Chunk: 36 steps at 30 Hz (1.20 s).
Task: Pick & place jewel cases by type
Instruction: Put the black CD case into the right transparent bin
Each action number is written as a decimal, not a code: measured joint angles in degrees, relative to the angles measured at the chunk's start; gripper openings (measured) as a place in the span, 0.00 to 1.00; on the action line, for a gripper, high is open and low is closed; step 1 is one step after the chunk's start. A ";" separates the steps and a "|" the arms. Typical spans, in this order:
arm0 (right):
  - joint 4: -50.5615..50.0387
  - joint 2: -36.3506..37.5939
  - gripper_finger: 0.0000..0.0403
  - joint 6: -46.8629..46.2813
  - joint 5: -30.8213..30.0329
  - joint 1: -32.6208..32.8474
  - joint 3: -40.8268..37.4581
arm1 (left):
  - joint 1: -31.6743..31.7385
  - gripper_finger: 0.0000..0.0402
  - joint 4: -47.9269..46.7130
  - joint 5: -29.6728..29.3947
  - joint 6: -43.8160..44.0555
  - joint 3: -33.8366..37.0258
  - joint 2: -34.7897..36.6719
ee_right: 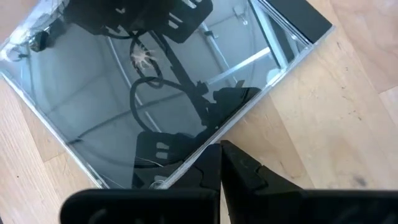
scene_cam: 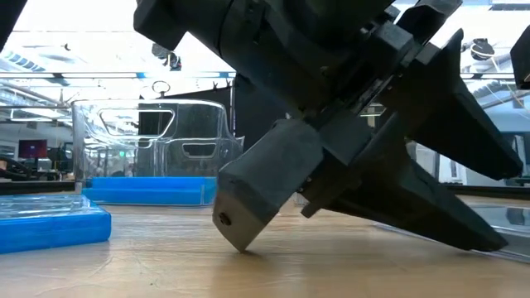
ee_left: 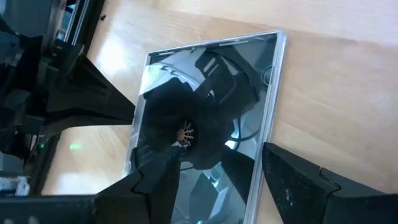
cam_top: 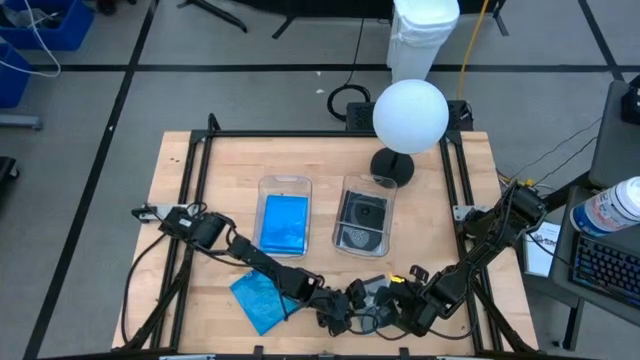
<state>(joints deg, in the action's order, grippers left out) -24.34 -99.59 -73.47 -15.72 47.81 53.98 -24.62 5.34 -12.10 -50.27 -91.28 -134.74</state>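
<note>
A clear jewel case (cam_top: pixel 371 290) with a dark disc lies flat near the table's near edge, between my two grippers. My left gripper (cam_top: pixel 343 303) is open over it: in the left wrist view one finger (ee_left: pixel 155 180) stands above the case's face (ee_left: pixel 211 93), and the other (ee_left: pixel 298 180) stands past its edge over the wood. My right gripper (cam_top: pixel 397 298) is shut, with its tips at the case's edge (ee_right: pixel 211 142). A bright blue case (cam_top: pixel 262 298) lies flat on the table to the left. My left gripper stands astride one edge of the clear case, slanting down from the table's left; I cannot tell whether either finger touches it. My right gripper has its shut fingertips (ee_right: pixel 221 163) against the case's side edge (ee_right: pixel 205 148), slanting down from the table's right. The case lies flat on the wood.
Two clear bins stand mid-table: the left bin (cam_top: pixel 285 182) holds a blue case, the right bin (cam_top: pixel 368 181) a dark disc case. A lamp with a white globe (cam_top: pixel 410 115) and a black base (cam_top: pixel 392 167) stands behind them. A black frame rail (cam_top: pixel 190 200) runs along the table's sides.
</note>
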 joint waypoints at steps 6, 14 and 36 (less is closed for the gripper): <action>0.07 0.00 0.00 -0.37 -0.55 0.04 0.00 | -0.37 0.45 -2.49 -0.72 -1.93 -0.14 0.18; 0.07 0.00 0.00 -0.37 -0.60 0.04 0.00 | -1.13 0.12 -4.34 -1.66 -5.42 -0.14 0.22; 0.07 0.02 0.00 0.24 -1.13 0.04 0.02 | -1.92 0.02 -5.99 -7.57 -8.23 -0.76 0.25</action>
<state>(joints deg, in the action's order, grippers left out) -24.27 -99.57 -73.23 -16.85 47.86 54.00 -26.55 -0.65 -19.67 -58.50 -92.04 -134.50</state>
